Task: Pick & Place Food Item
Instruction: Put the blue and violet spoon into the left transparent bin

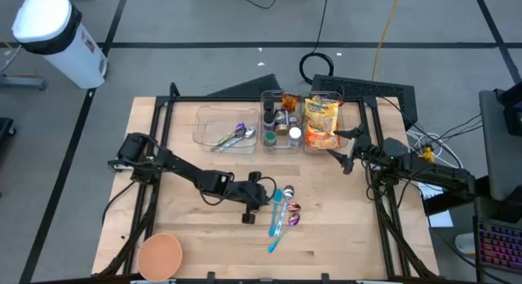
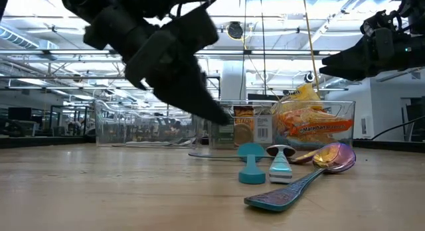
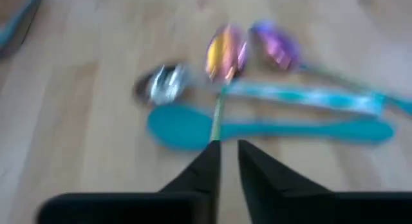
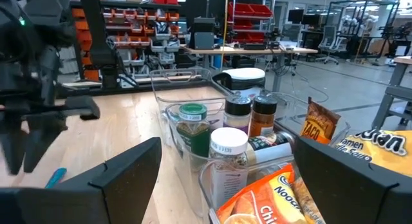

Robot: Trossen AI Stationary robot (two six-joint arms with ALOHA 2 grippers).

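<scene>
the left gripper (image 1: 263,199) is hovering low over the table (image 1: 342,235), its jaws parted only a sliver with nothing held between them. just ahead of it the teal spoon (image 1: 277,219) is lying beside a teal-and-white utensil (image 1: 287,204) and two iridescent spoons (image 1: 294,213). the right gripper (image 1: 349,150) is waiting with its jaws spread wide and empty over the clear bin (image 1: 323,96) holding the yellow noodle packet (image 1: 321,125), next to the bin of spice jars (image 1: 280,122).
</scene>
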